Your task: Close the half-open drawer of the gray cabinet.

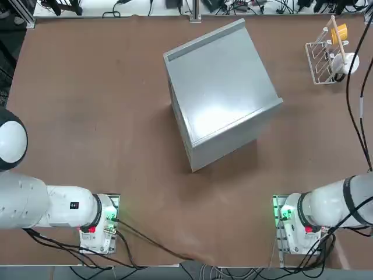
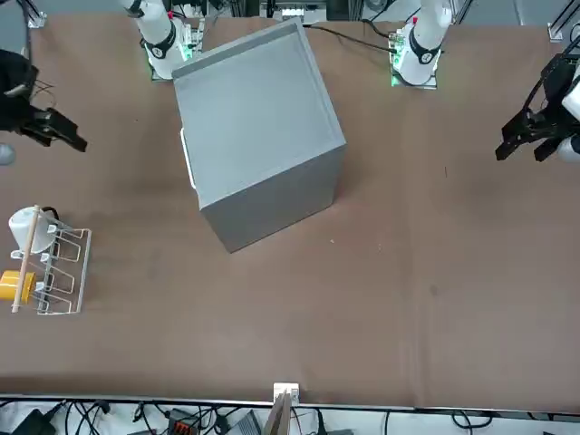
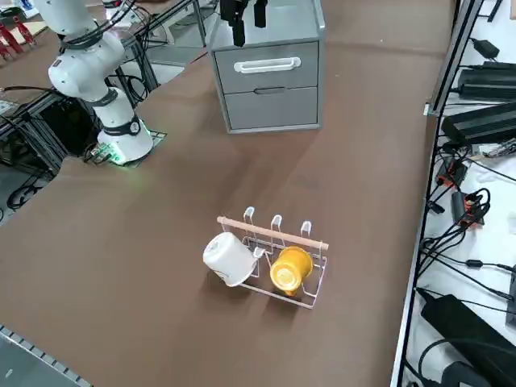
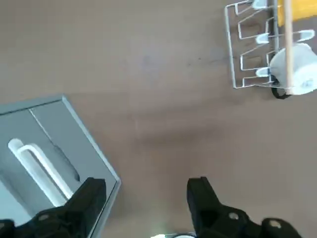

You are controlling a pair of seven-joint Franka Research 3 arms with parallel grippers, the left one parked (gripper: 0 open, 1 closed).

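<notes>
My right gripper (image 4: 146, 191) hangs in the air with its two black fingers (image 4: 86, 196) spread wide apart and nothing between them, above the brown bench (image 1: 87, 116) just off the handled face of the big boxy gray metal cabinet (image 1: 218, 93). In the front view my gripper (image 2: 63, 131) sits out at the bench's edge, clear of the cabinet (image 2: 258, 127). From the side view my fingers (image 3: 246, 20) show dark against the cabinet's (image 3: 270, 64) top edge

The upper gray drawer (image 3: 268, 68) with its white bar handle (image 3: 266, 64) looks flush with the cabinet's front (I see no tan wooden tray standing out in any view). My wrist camera shows that handle (image 4: 42, 166) close beside one finger, not touching

Well apart from the cabinet stands a small white wire rack (image 3: 278, 258) carrying a white cup (image 3: 228, 260) and a yellow cup (image 3: 290, 268)
</notes>
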